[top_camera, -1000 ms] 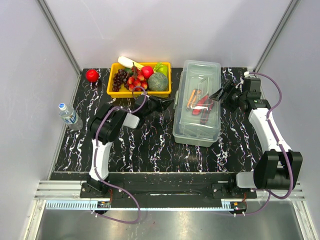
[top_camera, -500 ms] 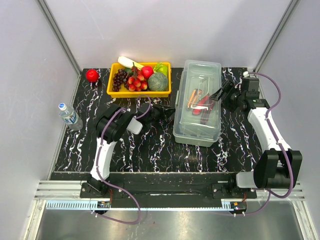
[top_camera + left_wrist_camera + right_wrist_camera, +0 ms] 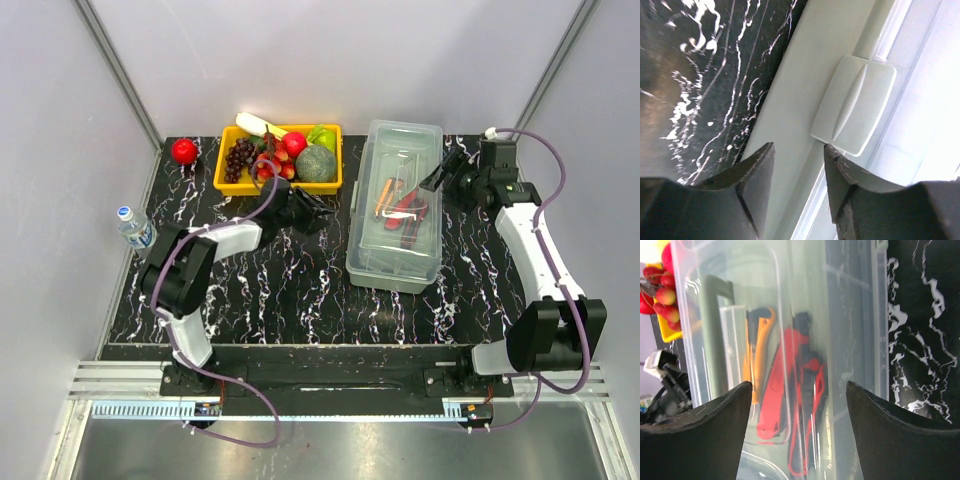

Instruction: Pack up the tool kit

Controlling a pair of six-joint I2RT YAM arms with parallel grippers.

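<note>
Black marbled tabletop (image 3: 300, 290), white walls (image 3: 400, 60); toolbox (image 3: 395, 250), fruit tray (image 3: 221, 168) on it.

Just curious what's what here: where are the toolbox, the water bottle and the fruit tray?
toolbox (image 3: 400, 150), overhead view, far end of the lid.
water bottle (image 3: 134, 229), overhead view, its body.
fruit tray (image 3: 235, 187), overhead view, near yellow rim.

The black marbled bench (image 3: 300, 290) carries a lidded toolbox (image 3: 395, 205) right of centre, a yellow tray (image 3: 240, 187) of fruit at the far side, a red fruit (image 3: 184, 151) in the far-left corner and a water bottle (image 3: 134, 229) at the left edge.
</note>
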